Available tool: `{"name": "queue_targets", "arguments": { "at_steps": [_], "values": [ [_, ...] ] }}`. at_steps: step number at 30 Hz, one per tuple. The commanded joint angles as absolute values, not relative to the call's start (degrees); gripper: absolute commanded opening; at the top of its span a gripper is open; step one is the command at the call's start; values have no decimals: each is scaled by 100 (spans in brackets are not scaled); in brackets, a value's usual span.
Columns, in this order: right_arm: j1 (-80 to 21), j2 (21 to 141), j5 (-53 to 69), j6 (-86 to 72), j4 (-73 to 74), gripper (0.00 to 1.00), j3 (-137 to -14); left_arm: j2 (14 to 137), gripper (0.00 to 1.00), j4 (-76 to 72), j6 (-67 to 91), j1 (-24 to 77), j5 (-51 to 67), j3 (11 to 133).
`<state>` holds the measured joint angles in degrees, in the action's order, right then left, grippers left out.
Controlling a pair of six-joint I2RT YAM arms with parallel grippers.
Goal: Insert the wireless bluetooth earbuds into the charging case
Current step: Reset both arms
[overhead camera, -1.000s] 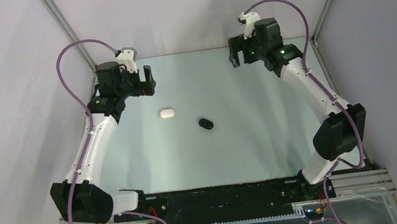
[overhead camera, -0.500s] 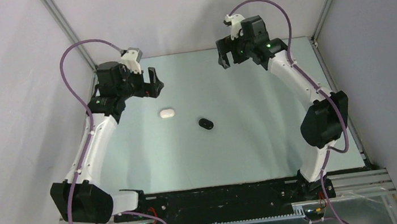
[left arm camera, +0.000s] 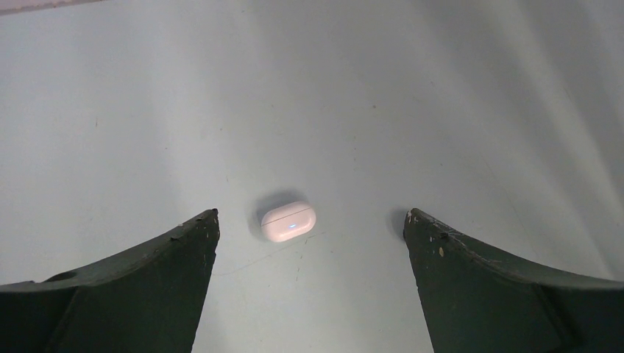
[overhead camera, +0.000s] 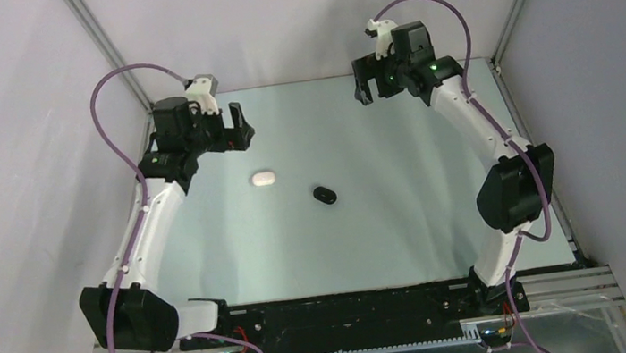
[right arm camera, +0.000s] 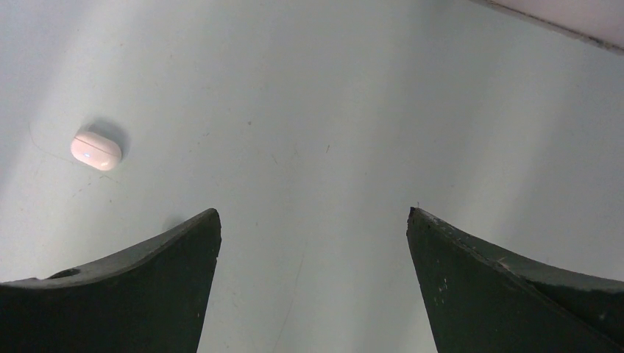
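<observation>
A white pill-shaped charging case [overhead camera: 263,179] lies shut on the pale table, left of centre. A black case [overhead camera: 324,195] lies a little to its right and nearer, also shut. No earbuds show in any view. My left gripper [overhead camera: 235,125] hangs open above the far left of the table; in its wrist view the white case [left arm camera: 288,221], with a small blue light, lies below and just ahead of the open left gripper [left arm camera: 311,213]. My right gripper [overhead camera: 368,87] hangs open at the far right; its wrist view shows the white case [right arm camera: 96,151] far left of the empty right gripper [right arm camera: 314,211].
Grey enclosure walls close in the table [overhead camera: 405,219] on the left, back and right, with metal corner posts [overhead camera: 109,48]. A black base rail [overhead camera: 344,309] runs along the near edge. Purple cables loop over both arms.
The right arm swung left along the back, then came slightly back right, its elbow ending further left. The left gripper shifted a little right. Both cases stayed put.
</observation>
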<state>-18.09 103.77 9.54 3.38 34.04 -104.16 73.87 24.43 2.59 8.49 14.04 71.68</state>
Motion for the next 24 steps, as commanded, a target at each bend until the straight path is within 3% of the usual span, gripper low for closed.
{"name": "queue_targets", "arguments": {
  "at_steps": [1,10,13,20,24],
  "values": [
    [-1708,9911,1044,261,3428,99,-10325,7439,100,2292,626,846,935,7443],
    [-1517,9440,1198,36,3162,99,-9584,7542,100,3038,299,832,1745,7778],
    [-1456,9344,1301,-144,3141,99,-9576,7742,100,3557,239,707,1708,8381],
    [-937,9354,1181,-299,3221,99,-11048,7983,100,3708,298,-149,1205,10674],
    [-786,9377,1021,-262,3063,99,-11505,8033,100,3708,-52,-218,953,11064]
  ]
}}
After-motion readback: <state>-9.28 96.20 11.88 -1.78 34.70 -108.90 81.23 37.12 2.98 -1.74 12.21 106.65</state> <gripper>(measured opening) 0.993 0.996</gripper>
